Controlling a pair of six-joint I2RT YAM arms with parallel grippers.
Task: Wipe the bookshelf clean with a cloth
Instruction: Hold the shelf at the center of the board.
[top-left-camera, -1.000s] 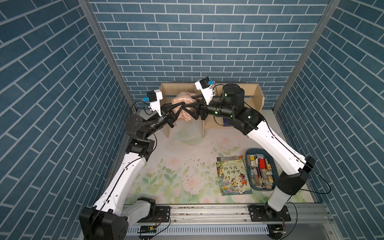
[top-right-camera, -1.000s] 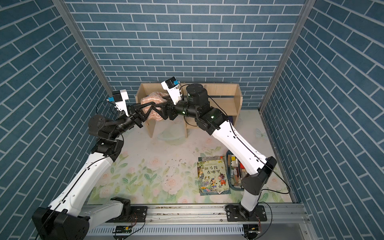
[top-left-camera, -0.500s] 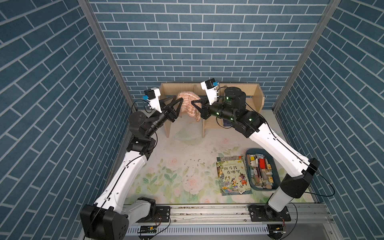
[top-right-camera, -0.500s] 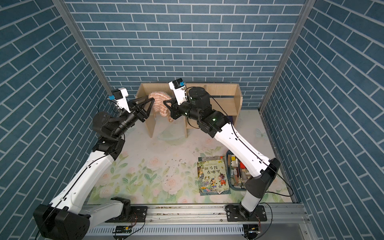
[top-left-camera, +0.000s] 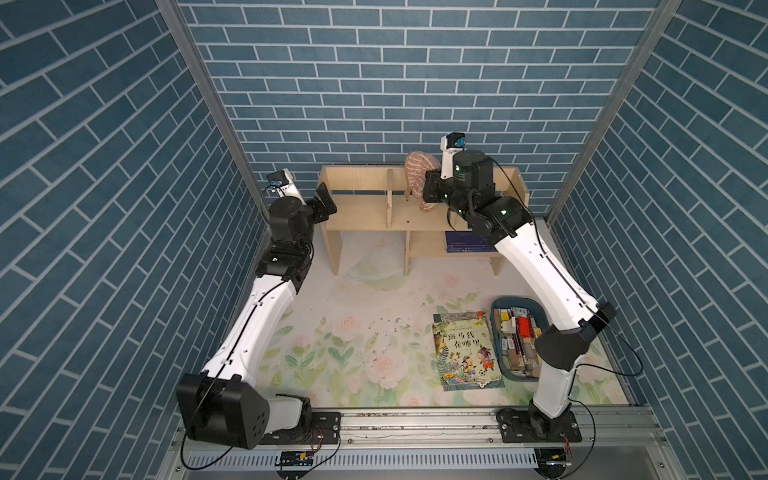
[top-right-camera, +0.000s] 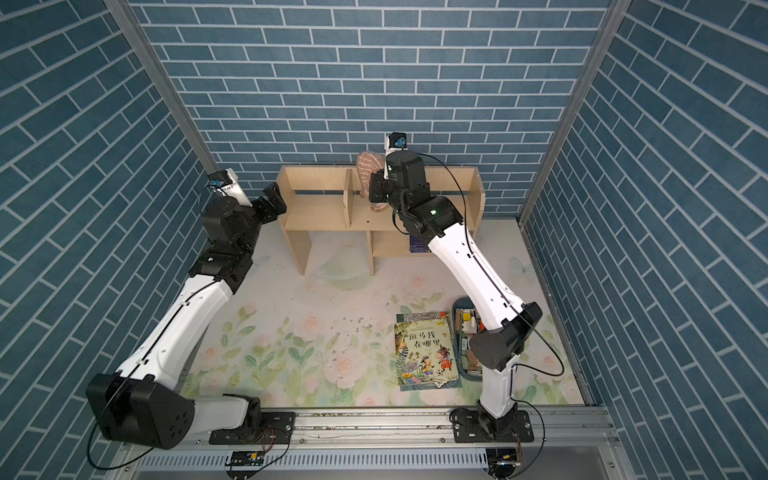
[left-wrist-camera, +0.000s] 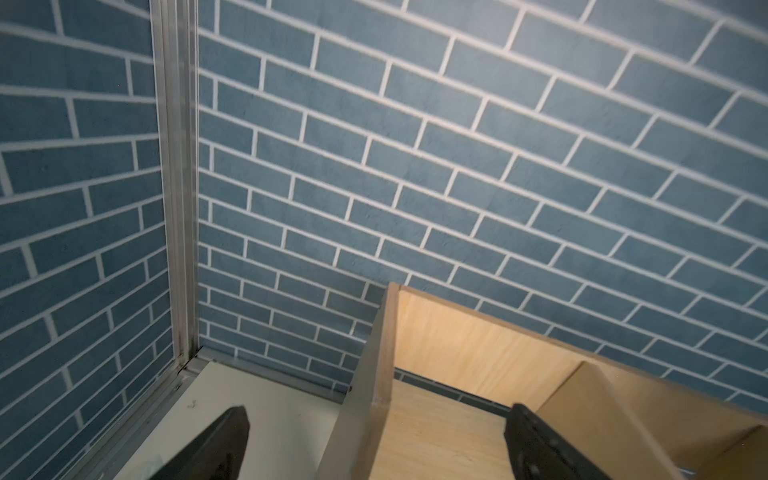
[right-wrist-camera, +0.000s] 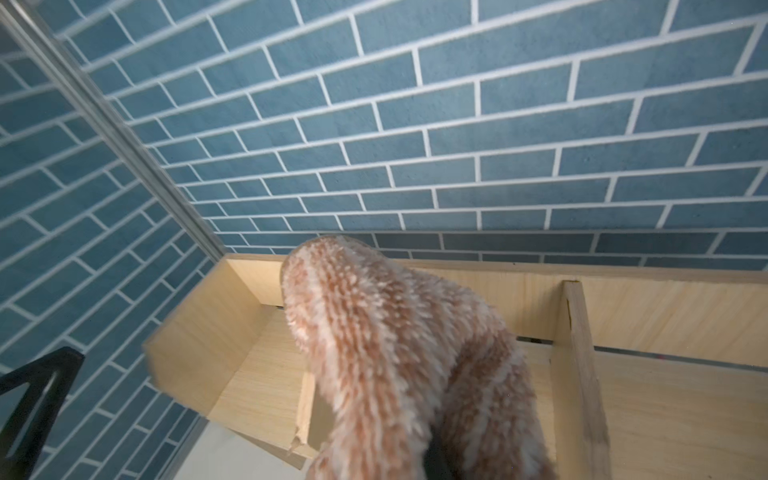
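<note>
Left gripper (top-left-camera: 325, 202) has let go and drawn back, jaws wide, to the bookshelf's (top-left-camera: 357, 212) left end. Right gripper (top-left-camera: 429, 193) alone clamps the striped cloth (top-left-camera: 417, 166), bunched above the middle compartment (top-left-camera: 409, 215). Wiping well likely means pressing it flat on the board, sweeping side to side.

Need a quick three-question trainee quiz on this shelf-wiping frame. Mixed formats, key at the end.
1. True or false: the left pincer grips the fluffy tan-pink striped cloth.
2. The cloth is held over which upper compartment of the low light-wood bookshelf? A) left B) middle C) right
3. Fill in: the colourful picture book lies flat on the floral mat, beside the blue ___ of small items.

Key:
1. False. The right pincer is shut on it; the left one stands open and empty.
2. B
3. tray
</note>
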